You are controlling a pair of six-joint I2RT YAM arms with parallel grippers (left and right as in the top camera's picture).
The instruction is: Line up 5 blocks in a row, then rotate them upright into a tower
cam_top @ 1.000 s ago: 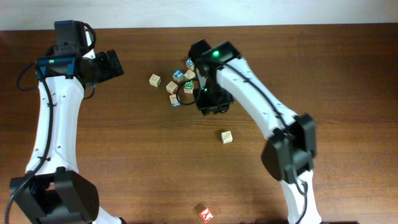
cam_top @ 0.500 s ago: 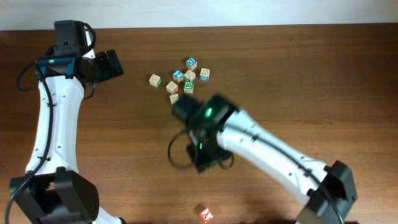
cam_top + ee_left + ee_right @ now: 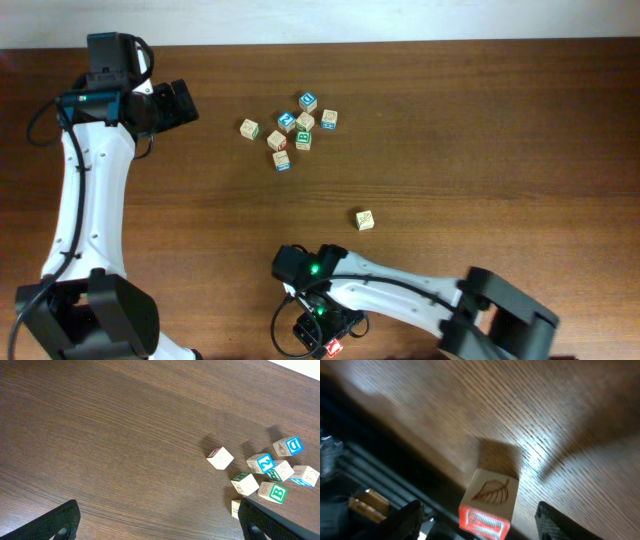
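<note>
A red-faced block with a leaf drawing [image 3: 491,495] sits at the table's front edge, also seen from above as the red block [image 3: 333,348]. My right gripper [image 3: 482,522] is open around it, a gap showing on each side; from above, the right gripper [image 3: 322,333] partly covers it. Another light-wood block [image 3: 365,219] lies alone mid-table. The cluster [image 3: 292,130] holds the green "B" block [image 3: 272,492], an "I" block [image 3: 235,508] and others. My left gripper [image 3: 162,525] hangs open over bare wood left of the cluster, and the left gripper [image 3: 176,101] sits at the far left.
Two bright blue cubes [image 3: 261,463] [image 3: 288,446] sit in the cluster. One pale cube [image 3: 220,457] stands apart on its left. The table's front edge [image 3: 445,467] drops to dark metal rails just beside the red block.
My right arm has swung from the block cluster down to the table's front edge, over the red block, with its jaws closing. The left arm has not moved.
</note>
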